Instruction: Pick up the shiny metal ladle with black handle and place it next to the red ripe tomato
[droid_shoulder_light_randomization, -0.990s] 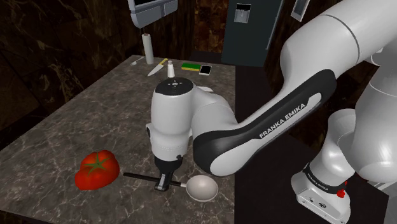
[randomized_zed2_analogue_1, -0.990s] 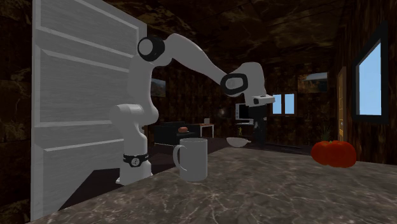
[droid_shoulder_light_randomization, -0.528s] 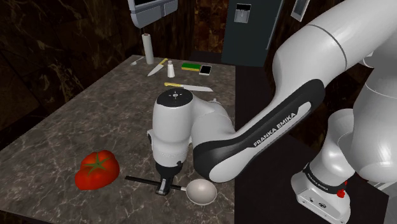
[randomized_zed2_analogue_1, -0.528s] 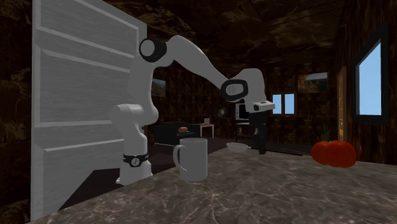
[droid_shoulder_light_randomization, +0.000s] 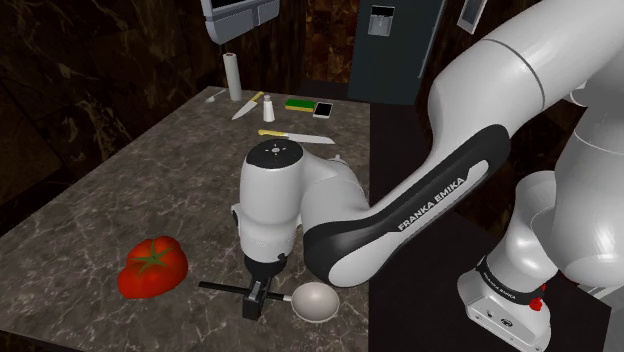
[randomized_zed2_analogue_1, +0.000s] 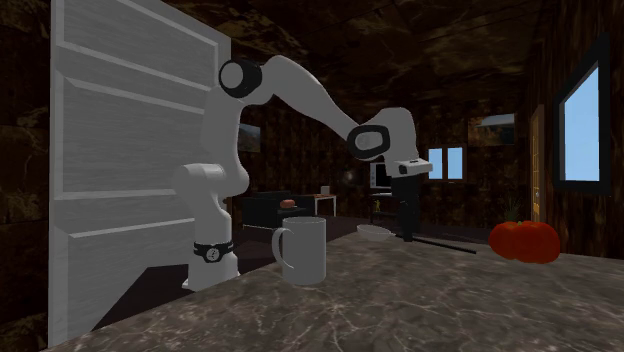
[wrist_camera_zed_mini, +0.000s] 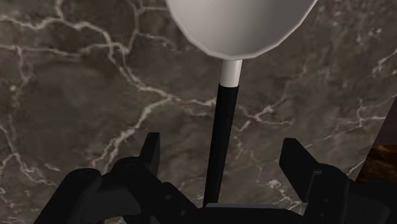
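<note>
The ladle (droid_shoulder_light_randomization: 315, 300) lies flat on the dark marble counter (droid_shoulder_light_randomization: 150, 180), its pale bowl toward the counter's right edge and its thin black handle (droid_shoulder_light_randomization: 222, 288) pointing at the red tomato (droid_shoulder_light_randomization: 153, 267) close by. My gripper (droid_shoulder_light_randomization: 258, 300) stands over the handle, open. In the wrist view the handle (wrist_camera_zed_mini: 222, 140) runs between my fingers (wrist_camera_zed_mini: 151, 153) without touching either, and the bowl (wrist_camera_zed_mini: 242, 25) lies just beyond them. In the second exterior view the gripper (randomized_zed2_analogue_1: 405, 232) points down at the ladle (randomized_zed2_analogue_1: 375, 231), with the tomato (randomized_zed2_analogue_1: 524, 241) to the right.
At the counter's far end lie a paper roll (droid_shoulder_light_randomization: 233, 76), two knives (droid_shoulder_light_randomization: 247, 106), a green sponge (droid_shoulder_light_randomization: 298, 104) and a small dark slab (droid_shoulder_light_randomization: 322, 109). A grey mug (randomized_zed2_analogue_1: 303, 251) stands on the counter in the second exterior view, beside a white panelled door (randomized_zed2_analogue_1: 130, 150). The counter's edge runs right beside the ladle's bowl.
The gripper came down with the ladle until it lay on the counter, then opened and let go of the handle. The tomato has not moved.
</note>
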